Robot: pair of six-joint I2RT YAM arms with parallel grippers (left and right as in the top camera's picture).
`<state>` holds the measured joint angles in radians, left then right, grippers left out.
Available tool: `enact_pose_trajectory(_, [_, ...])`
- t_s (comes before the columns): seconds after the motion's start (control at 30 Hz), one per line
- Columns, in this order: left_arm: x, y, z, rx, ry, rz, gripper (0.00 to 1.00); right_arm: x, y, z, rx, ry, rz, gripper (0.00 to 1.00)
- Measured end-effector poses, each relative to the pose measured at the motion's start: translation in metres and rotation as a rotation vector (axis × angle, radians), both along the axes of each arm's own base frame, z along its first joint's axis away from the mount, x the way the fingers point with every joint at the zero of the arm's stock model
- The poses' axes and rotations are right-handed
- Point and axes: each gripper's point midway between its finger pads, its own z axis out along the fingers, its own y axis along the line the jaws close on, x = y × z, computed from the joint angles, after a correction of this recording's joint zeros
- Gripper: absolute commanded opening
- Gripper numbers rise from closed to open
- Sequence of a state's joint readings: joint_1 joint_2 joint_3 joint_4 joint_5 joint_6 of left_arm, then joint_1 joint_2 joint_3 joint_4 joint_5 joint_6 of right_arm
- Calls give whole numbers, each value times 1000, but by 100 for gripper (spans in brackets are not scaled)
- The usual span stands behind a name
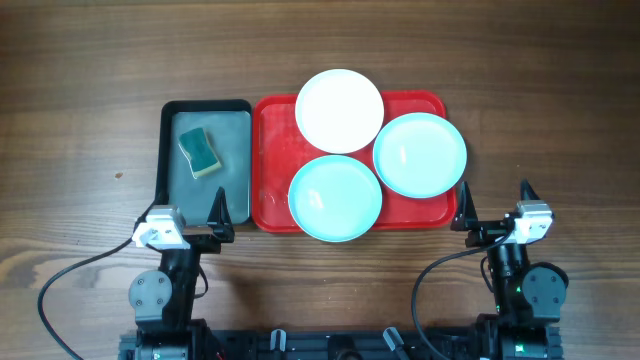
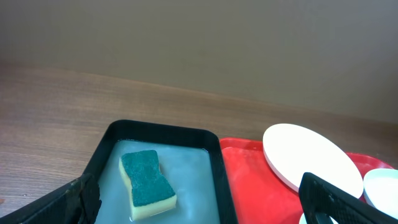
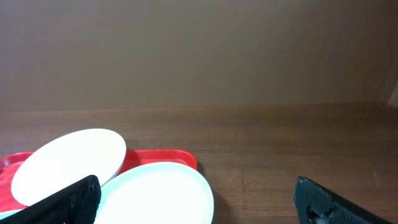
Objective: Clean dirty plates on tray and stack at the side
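Left gripper (image 1: pixel 192 212) and right gripper (image 1: pixel 496 203) sit with fingers spread, holding nothing, at the near edge of the table (image 1: pixel 80 100) in the overhead view. Ahead of the left is a black-rimmed tray (image 1: pixel 205 104) with a sponge (image 1: pixel 199 152). Between the grippers, the red tray (image 1: pixel 272 150) carries the near aqua plate (image 1: pixel 335 197), the right aqua plate (image 1: pixel 420 153) and, farthest, the white plate (image 1: pixel 340 110), crowded edge to edge.

Left wrist: the sponge (image 2: pixel 146 180) is ahead-left, the white plate (image 2: pixel 311 158) ahead-right.

Right wrist: the right aqua plate (image 3: pixel 161 190) is just ahead-left, the white plate (image 3: pixel 68 163) beyond.
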<state>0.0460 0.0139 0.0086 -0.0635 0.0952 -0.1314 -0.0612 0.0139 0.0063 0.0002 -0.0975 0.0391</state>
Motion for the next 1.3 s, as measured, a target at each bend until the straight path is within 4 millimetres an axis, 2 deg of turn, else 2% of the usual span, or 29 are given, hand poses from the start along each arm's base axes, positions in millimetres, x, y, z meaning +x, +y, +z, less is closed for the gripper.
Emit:
enact_pose_trajectory(0.67, [0, 0, 0, 0, 0, 0, 100, 0, 1, 2, 0, -7, 8, 100])
enact_pose_trajectory(0.77, [0, -5, 10, -65, -34, -23, 100, 0, 4, 3, -1, -11, 23, 100])
enact_pose_trajectory(0.83, [-3, -8, 32, -135, -68, -39, 100, -1, 10, 17, 21, -66, 61, 100])
enact_pose_trajectory(0.87, [-7, -8, 52, -160, -83, -42, 100, -2, 16, 26, 56, -101, 97, 100])
enact_pose_trajectory(0.97, [-24, -7, 109, -196, -1, -22, 100, -4, 22, 31, 110, -83, 136, 100])
enact_pose_trajectory(1.0, [-27, -5, 126, -203, 37, -5, 100, -6, 25, 71, 132, -95, 150, 100])
enact_pose_trajectory(1.03, [-25, -4, 170, -205, 84, 7, 100, -9, 25, 89, 131, -127, 156, 100])
enact_pose_trajectory(1.07, [-24, -2, 166, -195, 171, 21, 100, -8, 26, 91, 141, -69, 158, 100])
enact_pose_trajectory(1.1, [-29, -3, 152, -193, 343, 34, 100, -2, 27, 101, 154, -3, 159, 100])
enact_pose_trajectory(1.13, [-19, -2, 167, -182, 409, 38, 100, 7, 28, 118, 165, 57, 166, 100])
enact_pose_trajectory(1.17, [-1, -1, 189, -171, 445, 38, 100, 20, 31, 145, 175, 102, 180, 100])
enact_pose_trajectory(1.2, [15, 0, 196, -164, 482, 40, 100, 30, 32, 158, 187, 162, 190, 100])
enact_pose_trajectory(1.3, [42, 1, 159, -159, 704, 52, 100, 55, 39, 172, 241, 428, 216, 100])
